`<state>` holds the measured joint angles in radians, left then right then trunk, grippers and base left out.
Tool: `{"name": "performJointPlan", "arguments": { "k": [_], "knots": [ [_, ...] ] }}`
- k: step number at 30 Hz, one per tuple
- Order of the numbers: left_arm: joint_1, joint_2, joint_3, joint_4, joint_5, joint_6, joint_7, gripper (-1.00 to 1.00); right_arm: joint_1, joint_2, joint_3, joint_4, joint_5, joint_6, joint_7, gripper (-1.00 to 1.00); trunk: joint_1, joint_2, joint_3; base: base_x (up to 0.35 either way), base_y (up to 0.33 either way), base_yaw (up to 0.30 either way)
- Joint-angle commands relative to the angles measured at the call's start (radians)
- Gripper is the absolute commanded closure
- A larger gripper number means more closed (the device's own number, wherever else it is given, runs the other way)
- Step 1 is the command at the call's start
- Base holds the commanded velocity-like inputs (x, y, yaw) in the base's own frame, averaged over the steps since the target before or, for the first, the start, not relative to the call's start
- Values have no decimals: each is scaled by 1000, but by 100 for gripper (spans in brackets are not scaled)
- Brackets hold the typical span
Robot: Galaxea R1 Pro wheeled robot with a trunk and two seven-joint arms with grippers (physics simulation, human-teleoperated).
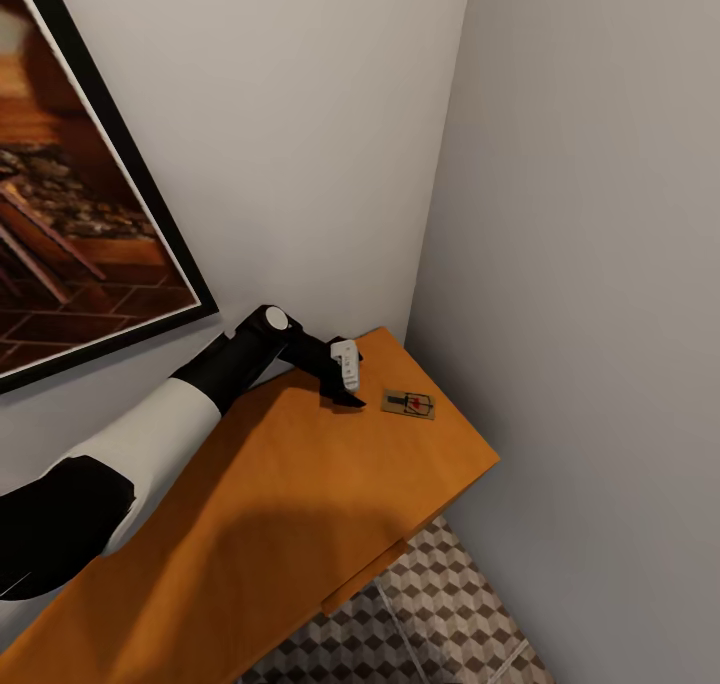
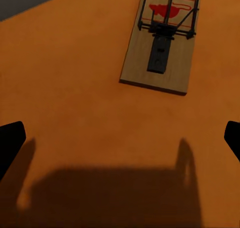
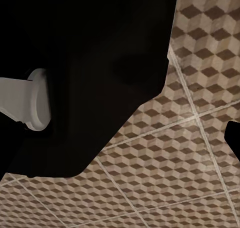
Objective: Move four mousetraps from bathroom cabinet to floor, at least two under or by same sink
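- Head view: the left arm [image 1: 150, 434], white and black, reaches forward over the top of the orange-wood cabinet [image 1: 300, 534]; the left gripper [image 1: 345, 389] hangs just over that top near its far corner, fingers pointing down and apart from the wood's one visible mousetrap [image 1: 408, 404]; the trap lies flat on the cabinet top just beside the gripper, toward the grey side wall [image 1: 590, 264], with bare wood between the two; a framed picture [image 1: 80, 194] hangs on the back wall above the arm; a patch of cube-patterned bathroom floor [image 1: 440, 614] shows below the cabinet's front edge.
- Left wrist view: the mousetrap [image 2: 162, 43] rests on the orange top, its dark wire bar and red mark facing up; two dark fingertips [image 2: 10, 140] sit at opposite edges of the frame, spread wide with nothing between them, so this hand is released and empty; its shadow falls on the wood short of the trap.
- Right wrist view: a large black body [image 3: 85, 73] with a pale grey round fitting [image 3: 30, 100] covers much of the frame; behind it lies the cube-printed floor [image 3: 175, 153] with pale grout lines; one dark fingertip [image 3: 232, 138] shows at the edge; whether this hand is spread or clenched I cannot tell.
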<state>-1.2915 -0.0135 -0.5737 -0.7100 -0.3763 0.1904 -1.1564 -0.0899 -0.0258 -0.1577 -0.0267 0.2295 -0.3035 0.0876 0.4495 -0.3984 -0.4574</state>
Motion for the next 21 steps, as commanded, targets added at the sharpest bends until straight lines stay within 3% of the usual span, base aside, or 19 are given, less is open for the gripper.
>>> {"name": "performJointPlan", "arguments": {
  "k": [1,21],
  "knots": [
    [-1,0,0,-1,-3,11,-4,-100,0,0,-9,1,7,-3,4,-100,1,-2,-1,0,0,0],
    [0,4,0,-1,-52,28,-3,-100,-1,0,-8,1,7,-3,4,-100,1,-2,-1,0,0,0]
  ]
}}
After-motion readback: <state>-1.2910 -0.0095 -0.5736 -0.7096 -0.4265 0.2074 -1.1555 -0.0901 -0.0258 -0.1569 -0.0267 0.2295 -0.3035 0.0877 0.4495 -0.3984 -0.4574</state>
